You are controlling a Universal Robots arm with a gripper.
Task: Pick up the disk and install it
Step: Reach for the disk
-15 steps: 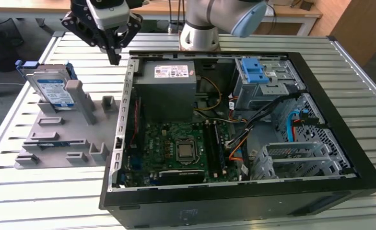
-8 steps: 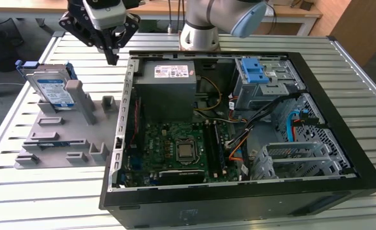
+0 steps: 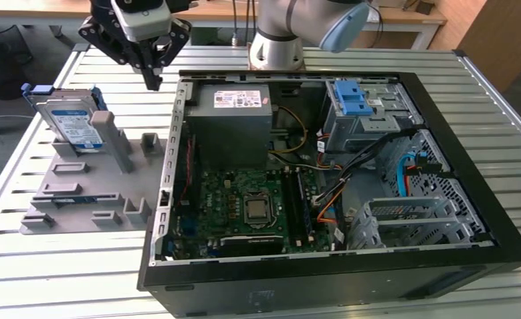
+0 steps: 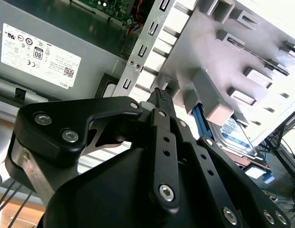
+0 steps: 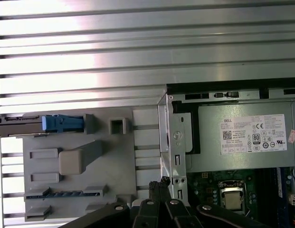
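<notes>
Nearest, on a slatted metal worktop (image 3: 56, 286), an open black computer case (image 3: 331, 282) lying flat with its side panel off. Inside it toward the front, a green motherboard (image 3: 242, 206) and, on the exterior view's right, a bare metal drive cage (image 3: 403, 222). Deeper in, a grey power-supply box (image 3: 234, 119) with a white sticker, and a light-blue latch (image 3: 353, 100) on top of another bay. Just beside the case, on the exterior view's left, a grey moulded fixture (image 3: 83, 199) with slots and posts. At the far end of that fixture, the disk (image 3: 70, 123), standing on edge and leaning back a little: silver, with a white-and-blue label and a blue bracket, untouched. Beyond it, above the worktop between the disk and the case's far corner, the black end effector (image 3: 154, 81), clenched to a point with nothing in it, clear of the disk and the fixture. In the second wrist view, fingertips (image 4: 159, 97) pressed together over the strip between fixture and case wall. Farthest back, the arm's pale base (image 3: 274, 46).
</notes>
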